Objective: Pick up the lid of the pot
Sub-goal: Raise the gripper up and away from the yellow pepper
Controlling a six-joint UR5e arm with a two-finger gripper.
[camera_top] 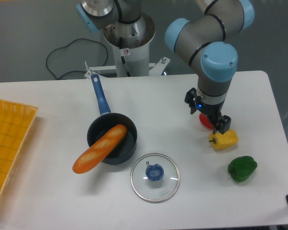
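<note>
The gripper (207,118) hangs at the right side of the table, up and to the right of the lid, with its two fingers apart and nothing visible held between them. The pot lid (170,190) is a round, clear glass disc with a metal rim and a blue knob (154,172). It lies flat on the table at front centre, knob upward, just right of the pot. A wide gap separates gripper and lid. Part of a red object (205,121) shows behind and between the fingers.
A black pot (97,127) with a blue handle (100,94) stands left of centre; a brown loaf (99,149) leans out over its rim. Beside the gripper lie a yellow object (225,139) and, nearer the front, a green one (242,168). An orange-yellow bin (12,139) borders the left.
</note>
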